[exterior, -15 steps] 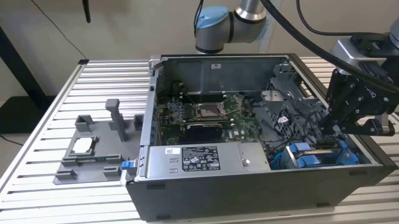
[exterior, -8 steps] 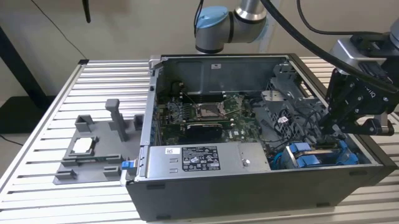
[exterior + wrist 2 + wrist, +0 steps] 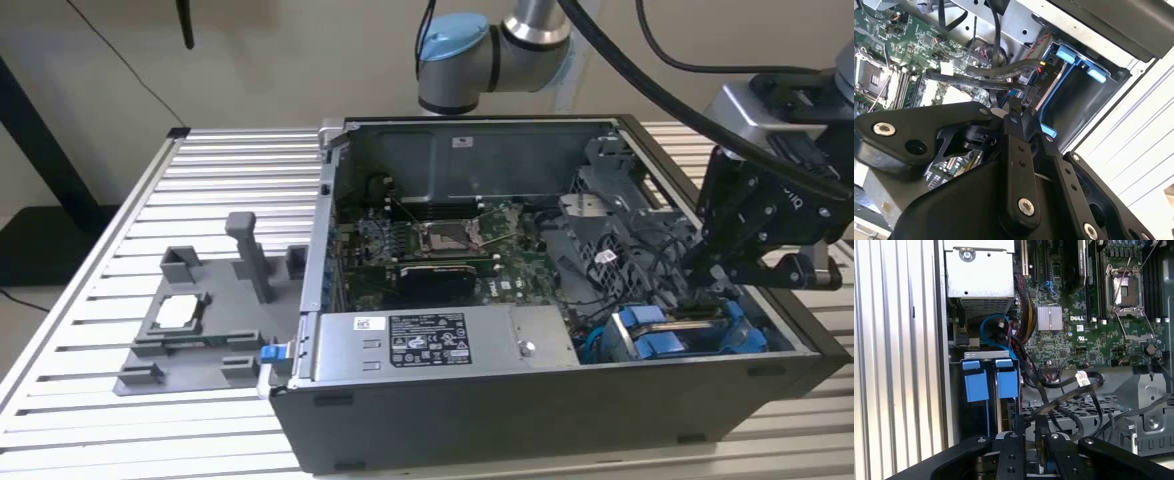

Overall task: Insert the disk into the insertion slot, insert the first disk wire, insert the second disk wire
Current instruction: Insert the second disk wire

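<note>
The disk sits in the insertion slot [image 3: 705,322] of the drive cage at the case's front corner on the exterior view's right; its blue carrier [image 3: 657,340] [image 3: 1050,100] [image 3: 1007,384] shows at the slot's mouth. My gripper [image 3: 697,280] [image 3: 1019,102] [image 3: 1028,429] hangs inside the case right beside that carrier. Its fingers are close together on the end of a black disk wire [image 3: 979,80], next to a black connector [image 3: 1041,75] at the carrier's edge. More black wires [image 3: 1066,396] loop over the cage beside it.
The open computer case [image 3: 534,420] lies on a slatted metal table [image 3: 80,400]. A grey fixture tray [image 3: 200,330] stands outside the case on the exterior view's left. The motherboard [image 3: 441,250], the power supply box [image 3: 427,345] and the case walls crowd the gripper.
</note>
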Motion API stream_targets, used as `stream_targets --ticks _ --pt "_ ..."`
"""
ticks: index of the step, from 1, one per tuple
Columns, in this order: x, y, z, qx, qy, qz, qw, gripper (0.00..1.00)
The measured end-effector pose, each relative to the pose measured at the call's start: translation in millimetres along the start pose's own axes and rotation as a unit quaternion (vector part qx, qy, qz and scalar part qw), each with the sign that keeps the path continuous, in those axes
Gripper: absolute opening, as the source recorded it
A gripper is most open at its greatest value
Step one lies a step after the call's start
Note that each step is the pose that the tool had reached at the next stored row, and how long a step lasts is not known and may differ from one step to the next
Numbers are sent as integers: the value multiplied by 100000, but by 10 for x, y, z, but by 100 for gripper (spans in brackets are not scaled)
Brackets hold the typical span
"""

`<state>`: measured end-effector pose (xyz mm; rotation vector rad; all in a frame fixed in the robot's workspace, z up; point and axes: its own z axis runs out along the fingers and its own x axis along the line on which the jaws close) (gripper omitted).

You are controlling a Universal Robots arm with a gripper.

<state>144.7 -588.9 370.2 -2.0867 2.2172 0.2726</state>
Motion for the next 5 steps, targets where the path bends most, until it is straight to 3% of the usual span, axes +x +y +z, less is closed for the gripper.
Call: stream_targets --ticks 5 --pt "0 0 0 -21 -308 -21 100000 24"
